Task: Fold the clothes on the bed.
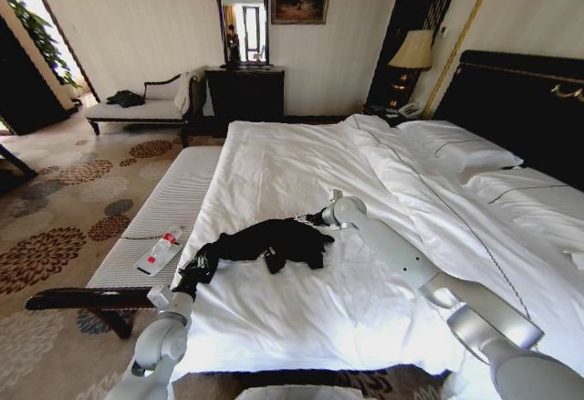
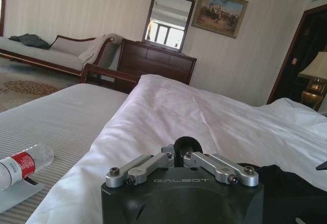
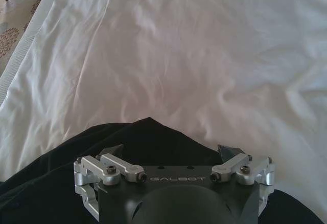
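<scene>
Shirt [image 1: 269,243] bunched near bed [image 1: 301,172] left edge. Left hand [image 1: 193,275] pinched together on its end; right hand [image 3: 173,155] spread apart over shirt. Risk: uneven pull bunches fabric.

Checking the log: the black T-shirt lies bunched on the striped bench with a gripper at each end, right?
Not the bench: the head view shows the black T-shirt bunched on the bed, left gripper and right gripper at its ends.

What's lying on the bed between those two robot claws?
The black T-shirt, bunched on the white bed, spans left gripper to right gripper, seen from the head view.
</scene>
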`<state>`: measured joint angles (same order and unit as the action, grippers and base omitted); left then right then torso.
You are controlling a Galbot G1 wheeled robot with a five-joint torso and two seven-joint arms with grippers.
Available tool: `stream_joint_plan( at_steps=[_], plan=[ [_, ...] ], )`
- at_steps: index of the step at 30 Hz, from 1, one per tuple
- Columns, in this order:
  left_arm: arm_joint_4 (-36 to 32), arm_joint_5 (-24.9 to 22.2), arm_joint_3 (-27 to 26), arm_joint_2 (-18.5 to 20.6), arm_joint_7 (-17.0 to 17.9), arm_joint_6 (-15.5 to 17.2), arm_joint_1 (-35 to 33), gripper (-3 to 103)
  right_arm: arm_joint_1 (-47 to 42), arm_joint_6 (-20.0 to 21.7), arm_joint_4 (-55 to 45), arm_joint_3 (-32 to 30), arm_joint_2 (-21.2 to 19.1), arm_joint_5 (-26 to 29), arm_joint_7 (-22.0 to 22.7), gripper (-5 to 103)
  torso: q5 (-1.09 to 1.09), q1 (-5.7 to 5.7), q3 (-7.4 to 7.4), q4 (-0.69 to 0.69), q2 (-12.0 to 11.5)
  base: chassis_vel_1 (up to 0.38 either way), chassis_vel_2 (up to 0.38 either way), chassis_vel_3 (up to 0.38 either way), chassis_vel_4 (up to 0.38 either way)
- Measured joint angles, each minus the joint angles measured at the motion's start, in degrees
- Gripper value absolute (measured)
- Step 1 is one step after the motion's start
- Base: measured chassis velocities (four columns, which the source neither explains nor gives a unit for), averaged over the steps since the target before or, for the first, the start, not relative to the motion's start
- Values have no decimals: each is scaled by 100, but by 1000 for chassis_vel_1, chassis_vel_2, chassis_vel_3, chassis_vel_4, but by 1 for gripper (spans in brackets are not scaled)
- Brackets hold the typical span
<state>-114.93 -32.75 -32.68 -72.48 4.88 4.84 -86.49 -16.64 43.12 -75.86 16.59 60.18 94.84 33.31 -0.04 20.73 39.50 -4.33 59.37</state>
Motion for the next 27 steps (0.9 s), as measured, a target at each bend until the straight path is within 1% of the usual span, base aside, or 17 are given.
stream_joint_plan(
  at_steps=[4, 9, 10, 11, 12, 13, 14, 15, 19, 20, 21, 22, 23, 24, 26, 27],
  plan=[
    [-11, -6, -29, 6, 0, -12, -13, 2, -196, -35, -172, 23, -70, -2, 208, 100, 0, -1, 0, 0, 0, 0, 0, 0, 0],
    [-21, -8, -42, 7, 0, -17, -22, 2, -485, -56, -480, 14, -205, 94, 261, 100, 1, 0, 0, -1, 0, 0, 0, 0, 0],
    [-22, -9, -47, 6, 0, -19, -24, 2, -589, -60, -609, -10, -250, 136, 262, 103, 1, -1, 0, -1, 0, 0, 0, 0, 0],
    [-22, -9, -47, 6, 0, -19, -24, 2, -589, -60, -609, -10, -250, 136, 262, 103, 1, -1, 0, -1, 0, 0, 0, 0, 0],
    [-23, -9, -53, 6, 0, -20, -27, 2, -696, -65, -744, -44, -291, 160, 257, 98, 1, -1, 0, -1, 0, 0, 0, 0, 0],
    [-23, -9, -56, 5, 0, -21, -30, 2, -769, -67, -840, -73, -317, 168, 245, 98, 1, -1, 0, -1, 0, 0, 0, 0, 0],
    [-23, -9, -62, 7, 0, -22, -36, 2, -885, -72, -1008, -126, -351, 187, 220, 93, 1, -1, 0, -1, 0, 0, 0, 0, 0],
    [-23, -9, -62, 7, 0, -22, -36, 2, -885, -72, -1008, -126, -351, 187, 220, 93, 1, -1, 0, -1, 0, 0, 0, 0, 0],
    [-2, -1, -66, 1, 0, -32, -53, 2, -1194, -84, -1515, -265, -443, 154, 112, 72, 1, -1, 0, 0, 0, 0, 0, 0, 0],
    [-2, -1, -66, 1, 0, -32, -53, 2, -1194, -84, -1515, -265, -443, 154, 112, 72, 1, -1, 0, 0, 0, 0, 0, 0, 0],
    [2, 5, -66, -6, 0, -32, -56, 2, -1278, -101, -1623, -296, -465, 65, 50, 66, 0, -1, -1, 0, 0, 0, 0, 0, 0],
    [3, 10, -63, -11, 0, -32, -58, 2, -1344, -118, -1697, -322, -482, -8, 11, 66, 1, -1, 0, 0, 0, 0, 0, 0, 0],
    [4, 16, -60, -16, 0, -32, -62, 2, -1420, -142, -1769, -352, -502, -107, -31, 61, 1, -1, -1, 0, 0, 0, 0, 0, 0],
    [4, 16, -60, -16, 0, -32, -62, 2, -1420, -142, -1769, -352, -502, -107, -31, 61, 1, -1, -1, 0, 0, 0, 0, 0, 0],
    [5, 28, -58, -17, 0, -32, -75, 2, -1528, -185, -1844, -391, -544, -292, -106, 51, 1, -1, 0, 0, 1, 0, 0, 0, 0],
    [5, 36, -58, -17, 0, -32, -87, 2, -1580, -201, -1875, -414, -575, -396, -138, 50, 1, -1, -1, 0, 0, 0, 0, 0, 0]
  ],
)
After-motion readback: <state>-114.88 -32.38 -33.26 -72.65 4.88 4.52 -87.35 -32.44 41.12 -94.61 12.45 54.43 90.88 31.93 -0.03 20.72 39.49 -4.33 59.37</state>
